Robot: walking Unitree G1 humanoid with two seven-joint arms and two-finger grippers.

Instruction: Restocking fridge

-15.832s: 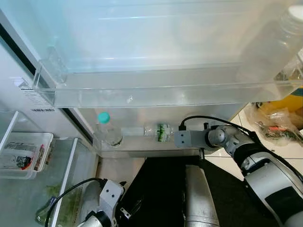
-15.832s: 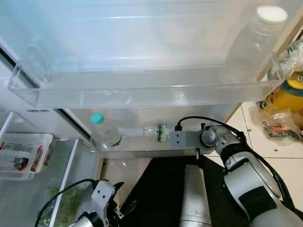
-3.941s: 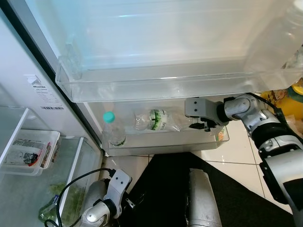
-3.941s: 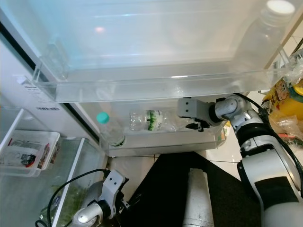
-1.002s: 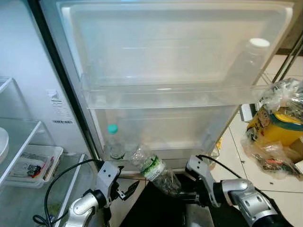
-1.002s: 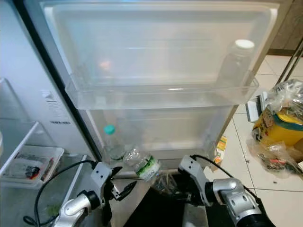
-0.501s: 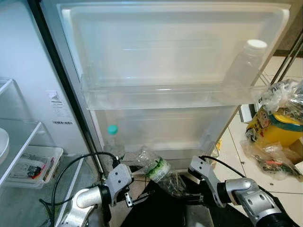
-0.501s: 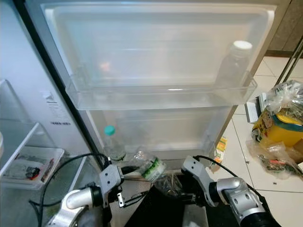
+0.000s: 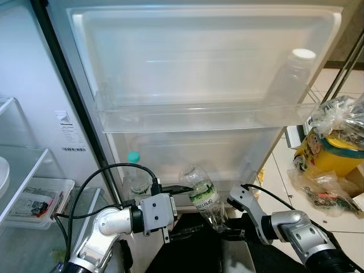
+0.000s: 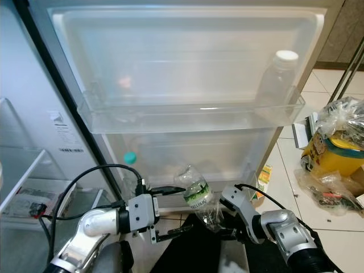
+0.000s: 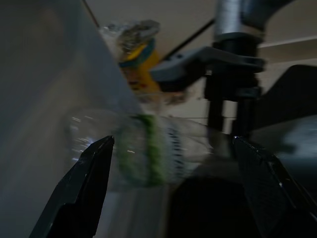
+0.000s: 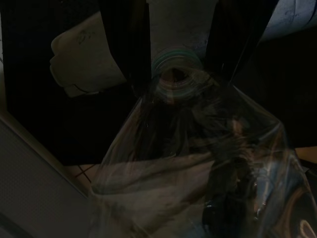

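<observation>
The right gripper [image 9: 230, 226] is pinching the neck of a clear plastic bottle [image 9: 203, 195] with a green label, holding it tilted in front of the open fridge door [image 9: 205, 62], its other end pointing up toward the door's lower shelf [image 9: 227, 156]. In the right wrist view the two black fingers [image 12: 128, 44] are lying on either side of the bottle's neck. The left gripper [image 9: 183, 209] is reaching in from the robot's left with its fingers spread wide, both fingertips [image 11: 86, 191] on the left side of the bottle and apart from it. Further back, a teal-capped bottle [image 9: 134, 170] is standing upright at the left end of the lower shelf, near the hinge side. Above it, a white-capped bottle [image 9: 293, 74] is standing at the right end of the door's upper shelf [image 9: 199, 116]. On the tiled floor [image 10: 335, 199] by the right edge of the door, plastic bags [image 9: 335, 142] are lying around a yellow container
</observation>
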